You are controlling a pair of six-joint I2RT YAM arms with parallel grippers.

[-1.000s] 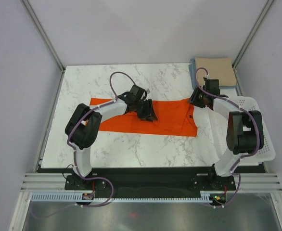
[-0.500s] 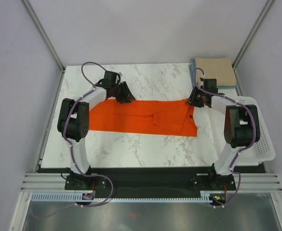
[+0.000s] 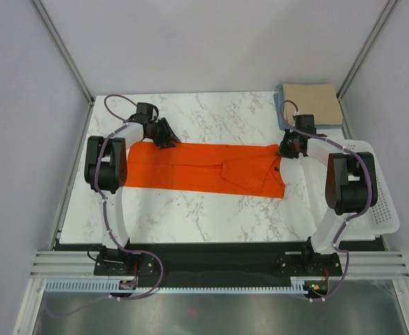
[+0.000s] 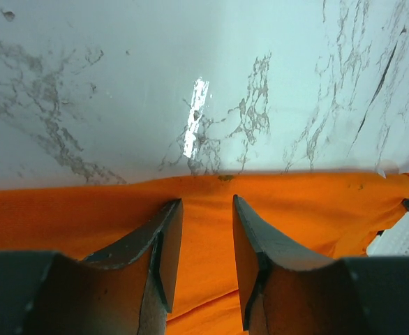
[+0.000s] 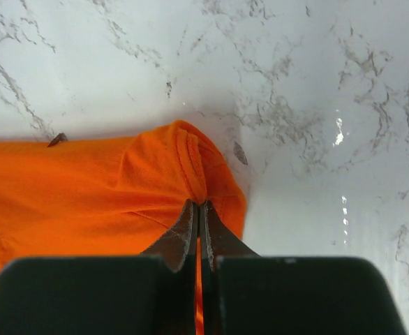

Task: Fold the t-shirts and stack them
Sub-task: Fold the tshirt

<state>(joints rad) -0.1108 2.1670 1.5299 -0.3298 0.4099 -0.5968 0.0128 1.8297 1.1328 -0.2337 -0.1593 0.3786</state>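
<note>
The bright orange t-shirt (image 3: 204, 167) lies stretched out wide across the middle of the marble table. My left gripper (image 3: 165, 135) is open over the shirt's far left edge. In the left wrist view its fingers (image 4: 166, 237) stand apart above the orange cloth (image 4: 316, 209), gripping nothing. My right gripper (image 3: 283, 148) is shut on a pinched fold at the shirt's far right corner (image 5: 190, 157). The tan-beige t-shirt (image 3: 310, 102) lies folded at the back right corner. The light blue one (image 3: 280, 106) shows as an edge beneath it.
A white perforated basket (image 3: 372, 192) stands along the right edge of the table, beside the right arm. The shirt's right part has a bunched fold (image 3: 250, 174). Bare marble (image 3: 211, 115) lies behind the shirt and in front of it.
My left gripper has moved from the shirt's middle back and to the left, to its far left edge. The shirt's far edge now lies straighter. The right gripper has just taken hold.
</note>
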